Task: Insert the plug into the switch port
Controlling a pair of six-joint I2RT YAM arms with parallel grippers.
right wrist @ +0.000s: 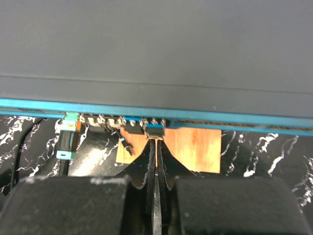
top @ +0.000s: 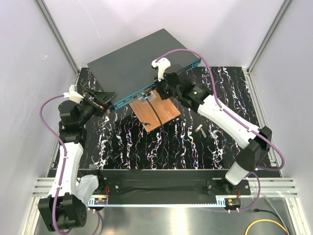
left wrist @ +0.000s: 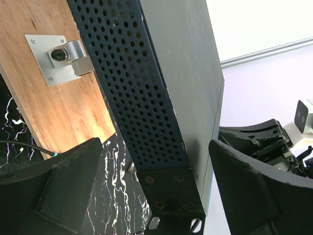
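The switch [top: 139,61] is a flat dark grey box lying at an angle at the back, its teal front face [top: 146,88] toward me. My right gripper [top: 159,89] is at that face. In the right wrist view its fingers [right wrist: 156,147] are shut, their tips just at the small dark plug [right wrist: 154,130], which sits against the port row under the teal edge [right wrist: 234,116]. A thin black cable [top: 157,113] trails back over the board. My left gripper [left wrist: 164,196] is open, its pads [left wrist: 68,188] either side of the switch's corner bracket [left wrist: 168,196] without touching it.
A copper-brown board [top: 156,113] lies in front of the switch, carrying a metal bracket [left wrist: 63,56]. Small metal parts [top: 199,129] lie on the black marbled table [top: 146,147]. A teal connector [right wrist: 66,142] hangs at the port row's left. A yellow cable [top: 266,225] lies off the table.
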